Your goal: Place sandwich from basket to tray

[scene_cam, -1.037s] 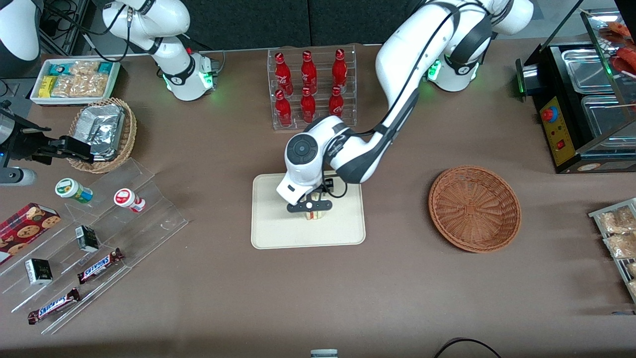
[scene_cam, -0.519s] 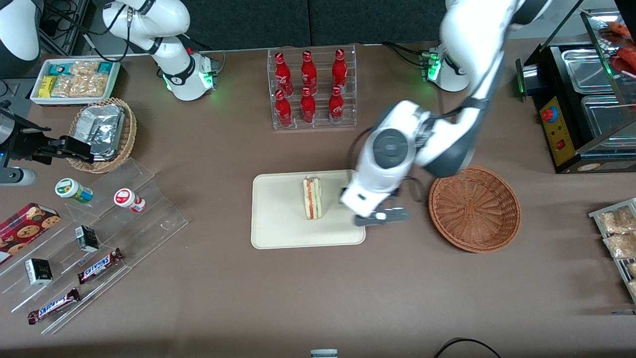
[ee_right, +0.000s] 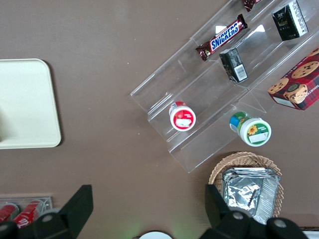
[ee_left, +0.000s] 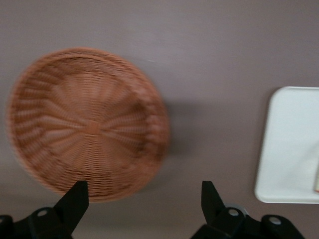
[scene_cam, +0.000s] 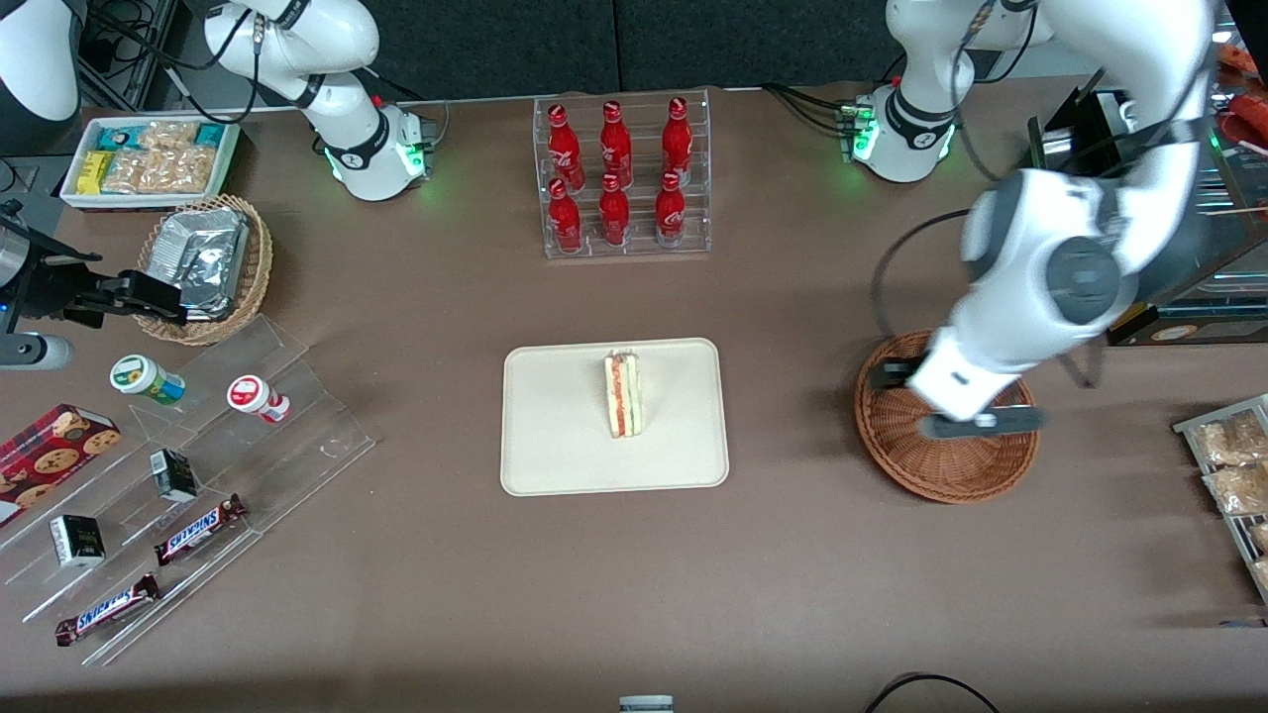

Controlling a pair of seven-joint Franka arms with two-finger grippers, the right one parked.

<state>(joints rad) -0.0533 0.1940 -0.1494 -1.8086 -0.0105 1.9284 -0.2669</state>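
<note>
The sandwich [scene_cam: 623, 396], a white bread wedge with orange-red and green filling, stands on edge in the middle of the cream tray [scene_cam: 555, 446]. The reddish-brown wicker basket [scene_cam: 921, 465] sits toward the working arm's end of the table and holds nothing. My left gripper [scene_cam: 979, 423] hangs high over the basket, open, with nothing between its fingers. The left wrist view shows the basket [ee_left: 87, 122], a corner of the tray [ee_left: 291, 144] and the two black fingertips [ee_left: 75, 196] spread wide over bare table, gripper [ee_left: 142, 199].
A clear rack of red bottles [scene_cam: 619, 178] stands farther from the camera than the tray. A black food warmer [scene_cam: 1159, 208] and a box of snack packets [scene_cam: 1228, 465] flank the basket. Toward the parked arm's end are a tan basket of foil packs [scene_cam: 203, 262] and a clear snack stand [scene_cam: 198, 495].
My gripper let go of the sandwich on the tray, opened, rose and swung away sideways to above the basket. The sandwich stays standing on the tray.
</note>
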